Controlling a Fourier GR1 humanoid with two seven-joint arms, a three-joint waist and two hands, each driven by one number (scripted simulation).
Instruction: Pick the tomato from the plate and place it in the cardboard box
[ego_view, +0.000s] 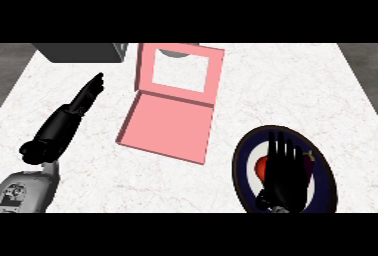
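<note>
My table (295, 90) is a pale marbled top, and the biggest thing on it is the cardboard box (168, 129), pink, lying open near the middle with its windowed lid (179, 74) folded back toward the far edge; a dark grey block (81, 52) sits at the far left corner, and something grey and round shows just behind the lid. To the right, near me, is the plate (245, 165), dark-rimmed with blue and white rings, well apart from the box. My left robot hand (90, 92) lies out over the left side of the table with its fingers straight and together, open and holding nothing. My right robot hand (284, 167) hangs over the middle of the plate, fingers extended and pointing away from me, not closed on anything that I can see. The tomato (260, 169) is on the plate beneath that hand; only a red sliver shows at the hand's left edge, and I cannot tell whether I am touching it. I judge it light, round, smooth-skinned and somewhat soft, so it may roll on the plate or slip if I pinch it high. I would take it around its widest part, thumb on one side and fingers opposite, closing only until it stops shifting, so the skin does not bruise.
</note>
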